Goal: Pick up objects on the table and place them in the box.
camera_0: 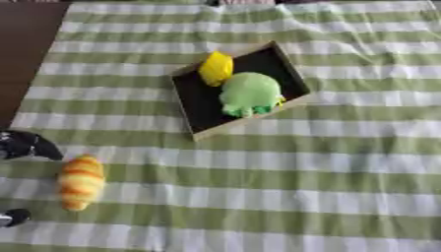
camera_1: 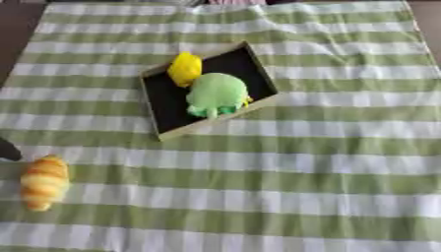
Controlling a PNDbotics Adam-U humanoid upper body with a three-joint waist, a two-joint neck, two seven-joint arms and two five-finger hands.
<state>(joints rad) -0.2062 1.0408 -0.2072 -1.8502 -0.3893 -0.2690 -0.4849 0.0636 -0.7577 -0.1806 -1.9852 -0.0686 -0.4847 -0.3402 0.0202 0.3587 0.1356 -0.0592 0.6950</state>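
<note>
A green-and-white striped tablecloth (camera_0: 284, 187) covers the table, lightly creased toward the far side; dark brown table top (camera_0: 21, 54) shows beyond its left edge.

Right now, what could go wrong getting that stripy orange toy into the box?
The toy lies near the cloth's left edge, so a nudge from the left hand might roll it off. The box already holds a yellow thing and a green thing, so it could land on them. The wrinkled cloth might drag.
</note>
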